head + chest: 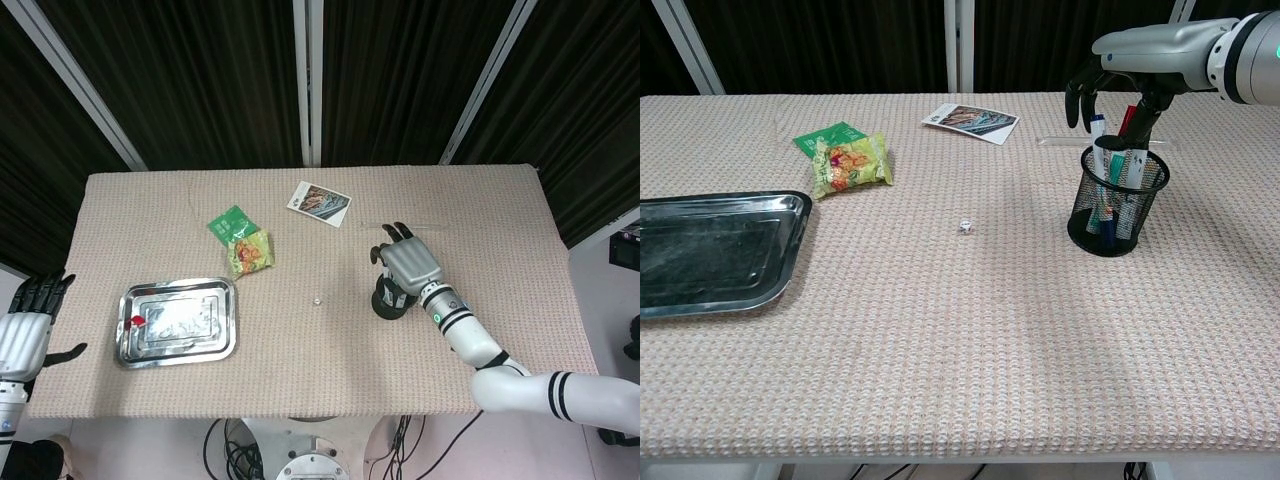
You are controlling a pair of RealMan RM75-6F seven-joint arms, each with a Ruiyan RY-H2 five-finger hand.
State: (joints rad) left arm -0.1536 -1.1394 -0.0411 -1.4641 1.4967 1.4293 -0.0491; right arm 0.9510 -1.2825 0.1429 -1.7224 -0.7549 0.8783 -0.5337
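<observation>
Beige woven tabletop (940, 330), with black mesh pen holder (1117, 215) standing right of centre, markers (1098, 145) upright inside. Right hand (1127, 62) poised just above those markers, fingers close together and pointing mostly forward, gripping nothing; left hand (22, 335) open, off the tabletop's left edge. Seemingly mid-reach for a marker: next, lowering and pinching one cleanly without tipping the holder.

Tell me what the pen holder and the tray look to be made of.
Pen holder: black wire mesh, probably metal with a matte coating; the pens show through its wall. Tray: likely polished metal, perhaps stainless steel, given its silvery reflective surface.
</observation>
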